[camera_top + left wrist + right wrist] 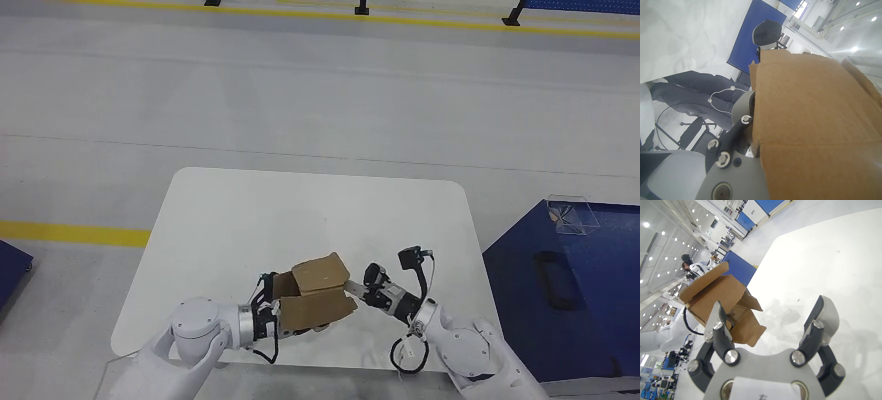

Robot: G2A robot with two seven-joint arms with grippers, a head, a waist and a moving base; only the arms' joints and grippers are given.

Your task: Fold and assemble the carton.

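My left gripper (268, 308) is clamped on the carton (318, 288), gripping it at the end that faces my left arm. In my left wrist view one grey finger (741, 108) lies flat against a brown panel, and the cardboard hides the other finger. The carton hangs just above the white table (300, 210), close to the table's near edge and about midway along it, between my two grippers. It is tilted, not level. Its body is already squared up into a box shape, but the end that faces my right arm is open. There the flaps stand out loose, one raised above the box and others splayed outward and downward. My right gripper (770, 315) sits just beside that open end with its jaws spread wide and nothing between them. One of its fingers (718, 315) is right up against the loose flaps, though I cannot tell whether it touches them. The other finger stands well apart from the cardboard, over bare table. A blue cabinet (560, 290) stands on the floor beyond the table's right side.
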